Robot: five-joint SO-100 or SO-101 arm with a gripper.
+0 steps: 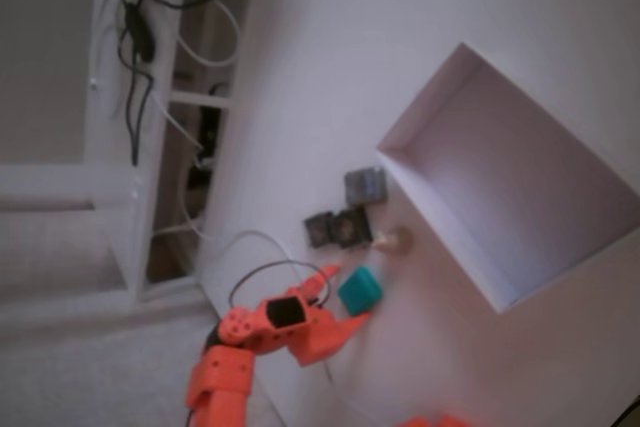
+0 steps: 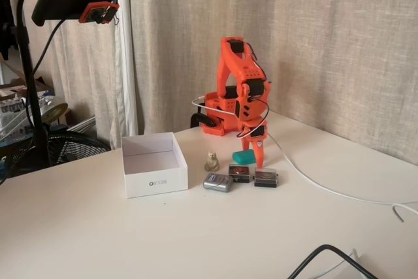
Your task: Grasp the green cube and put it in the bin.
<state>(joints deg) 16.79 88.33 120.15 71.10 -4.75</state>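
The green cube [image 1: 361, 290] [image 2: 243, 157] lies on the white table beside the dark grey blocks. My orange gripper [image 1: 347, 295] [image 2: 253, 151] points down at it and is open. In both fixed views one finger stands on each side of the cube and the jaws are not closed on it. The bin [image 1: 520, 187] [image 2: 157, 178], a white open box, stands apart from the cube. It is to the right in a fixed view from above and to the left in a fixed view from the front. Nothing shows inside it.
Three dark grey blocks [image 1: 365, 185] [image 2: 240, 173] lie to the side and a small beige figurine [image 1: 395, 239] [image 2: 211, 161] lies between cube and bin. A white cable [image 2: 313, 181] runs across the table from the arm's base. A black cable [image 2: 326, 253] lies at the front edge. A camera stand [image 2: 65, 1] rises at the left.
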